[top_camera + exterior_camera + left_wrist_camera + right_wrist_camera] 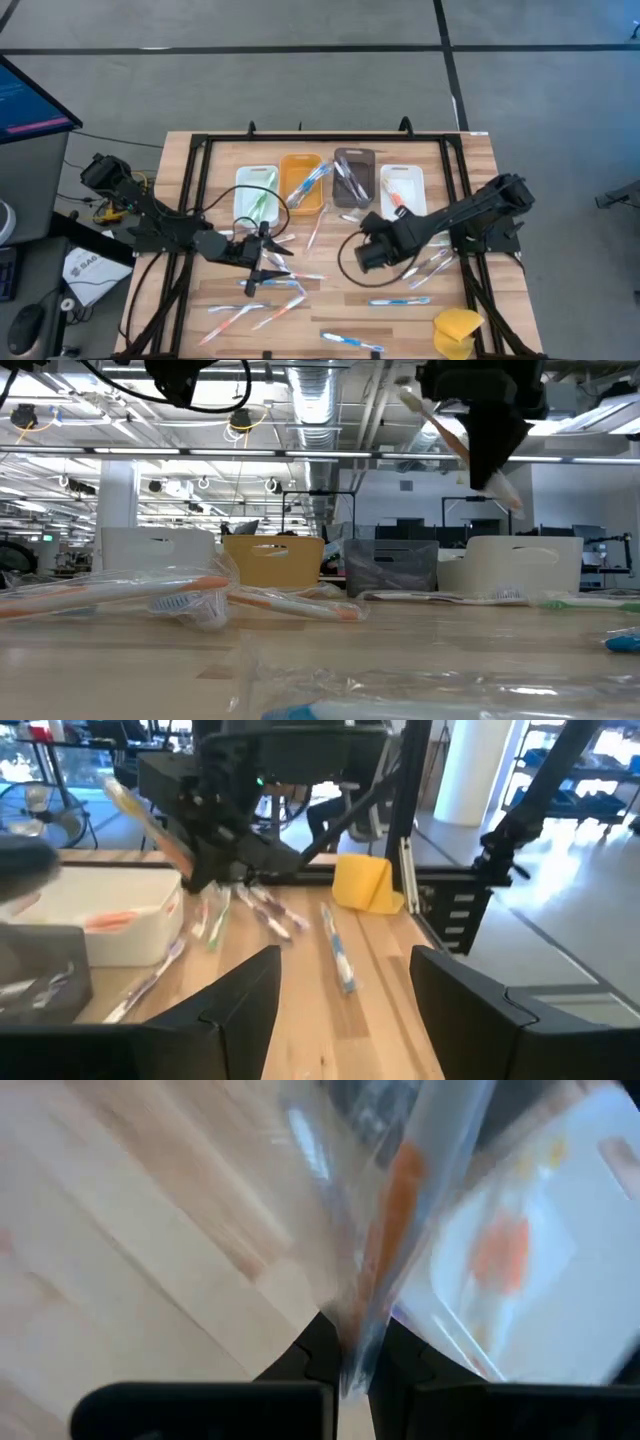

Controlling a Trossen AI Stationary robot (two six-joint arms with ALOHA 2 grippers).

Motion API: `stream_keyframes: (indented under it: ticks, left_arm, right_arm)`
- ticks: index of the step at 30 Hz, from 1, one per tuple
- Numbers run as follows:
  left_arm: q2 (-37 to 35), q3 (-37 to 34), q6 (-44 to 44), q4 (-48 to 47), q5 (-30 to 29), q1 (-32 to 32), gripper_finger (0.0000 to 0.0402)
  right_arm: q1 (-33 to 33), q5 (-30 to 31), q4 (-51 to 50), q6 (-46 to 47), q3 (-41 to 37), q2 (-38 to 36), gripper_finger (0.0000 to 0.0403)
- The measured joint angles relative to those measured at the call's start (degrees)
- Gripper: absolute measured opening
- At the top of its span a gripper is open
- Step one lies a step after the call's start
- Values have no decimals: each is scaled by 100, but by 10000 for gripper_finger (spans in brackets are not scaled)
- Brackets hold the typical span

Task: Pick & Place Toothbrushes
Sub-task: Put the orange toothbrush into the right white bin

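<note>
Held toothbrush: orange-handled, in clear wrap, pinched at its lower end by the right gripper — fingers pressed together on it. In the low view, upper right of frame, it hangs tilted, clear of the table.
Position: high view, centre-right; the right gripper sits just below the grey bin and white bin in the upper-middle row.
Loose toothbrushes: many scattered over the lower half of the table; some already lie in the bins, including the orange bin.
Left gripper: centre-left of high view, fingers spread, nothing between them, over the scattered pile.
Yellow sponge: lower right, apart from the work.
Step in hand: judged — carry phase, brush lifted and on its way to a bin.
Next move: likely calls for bringing the brush over the white bin, which holds an orange-handled one, lowering it lengthwise, then releasing; which bin is meant is uncertain.
</note>
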Motion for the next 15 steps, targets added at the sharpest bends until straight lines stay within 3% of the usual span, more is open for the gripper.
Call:
stream_keyframes:
  ticks: [6,15]
  left_arm:
    - [2,-2,0,-128,-1,-1,214]
    - [2,-2,-15,-180,-1,-1,211]
  right_arm:
    - [-424,-1011,-384,-559,187,2,16]
    - [-1260,-1590,-1511,-1585,832,0,20]
